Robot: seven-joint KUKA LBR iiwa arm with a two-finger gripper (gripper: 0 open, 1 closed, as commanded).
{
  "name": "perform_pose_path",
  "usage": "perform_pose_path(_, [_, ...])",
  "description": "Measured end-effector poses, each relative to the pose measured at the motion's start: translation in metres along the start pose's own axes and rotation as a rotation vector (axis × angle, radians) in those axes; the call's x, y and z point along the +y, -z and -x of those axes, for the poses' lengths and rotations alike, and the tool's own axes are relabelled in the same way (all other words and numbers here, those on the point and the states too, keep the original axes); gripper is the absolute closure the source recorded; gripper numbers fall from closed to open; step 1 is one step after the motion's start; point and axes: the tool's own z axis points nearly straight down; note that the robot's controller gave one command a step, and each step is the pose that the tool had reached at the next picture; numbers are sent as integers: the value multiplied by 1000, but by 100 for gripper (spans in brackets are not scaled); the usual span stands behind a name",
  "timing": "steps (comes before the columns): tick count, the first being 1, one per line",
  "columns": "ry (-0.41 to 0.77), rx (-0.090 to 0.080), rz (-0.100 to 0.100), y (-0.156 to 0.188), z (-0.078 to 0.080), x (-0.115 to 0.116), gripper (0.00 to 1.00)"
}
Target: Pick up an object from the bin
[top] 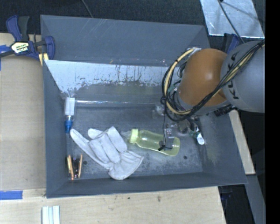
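Currently, a small white-and-blue tube (68, 110) is lying at ten o'clock on the floor of the bin (130, 45), a brown clip (73, 166) is lying at eight o'clock, and a crumpled white glove (107, 150) is sprawling just inward of it. Toward three o'clock, just off centre, a pale yellow-green bottle (148, 140) is lying on its side, and the gripper (167, 144) is hanging low over its right end. I cannot tell whether the jaws are spread or closed. Seemingly nothing is being lifted yet; the grasp and the raise are both waiting.
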Motion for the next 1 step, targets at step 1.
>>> perform_pose_path(1, [-46,-2,-1,-20,-2,12,0])
